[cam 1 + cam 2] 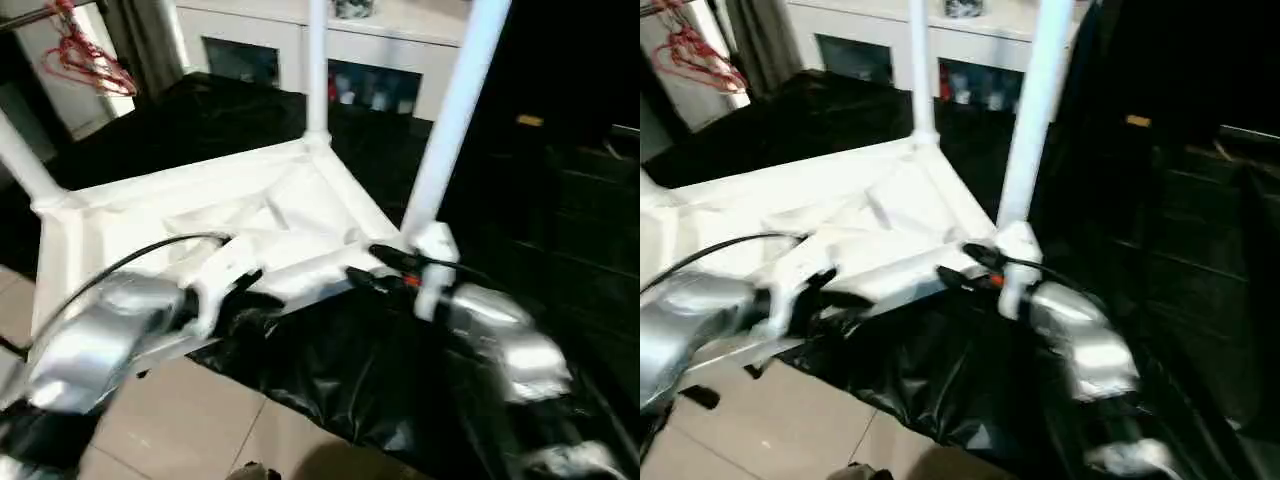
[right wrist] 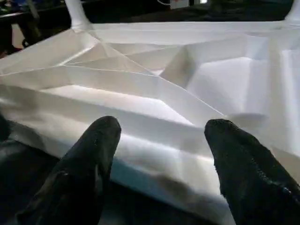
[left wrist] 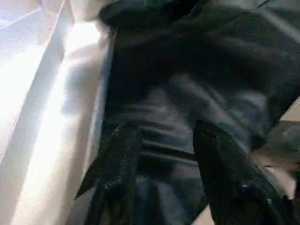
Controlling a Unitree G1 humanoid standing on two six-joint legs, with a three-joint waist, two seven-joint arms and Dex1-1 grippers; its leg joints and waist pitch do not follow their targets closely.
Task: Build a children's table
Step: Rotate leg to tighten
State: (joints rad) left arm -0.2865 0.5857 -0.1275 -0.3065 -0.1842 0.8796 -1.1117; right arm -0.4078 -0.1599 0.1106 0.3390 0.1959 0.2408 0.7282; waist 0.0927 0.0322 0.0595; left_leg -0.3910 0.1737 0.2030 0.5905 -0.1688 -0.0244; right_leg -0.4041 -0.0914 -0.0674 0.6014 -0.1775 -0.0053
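Black plastic sheeting (image 1: pixel 330 370) covers the work surface and drapes off its near edge over the tiled floor (image 1: pixel 170 420). On the sheeting the children's table (image 1: pixel 250 215) lies upside down, ribbed underside up, taking most of the sheet's left half. Three legs stand up out of its corner sockets: one at the far corner (image 1: pixel 317 70), one at the near right corner (image 1: pixel 455 110), one at the left corner (image 1: pixel 22 160). Dark furniture (image 1: pixel 570 200) crowds the right side right up to the near right leg. Behind, a white cabinet (image 1: pixel 330 50) with glass doors holds small items, too blurred to name. Red hangers (image 1: pixel 85 55) hang at top left. Left gripper (image 3: pixel 164 154) sits at the table's near edge over the sheeting, fingers (image 3: pixel 117 159) spread, nothing between them. Right gripper (image 2: pixel 157 154) is at the near rim by the right corner leg, fingers (image 2: pixel 96 145) partly open with the rim running across in front of them, not pinching it.
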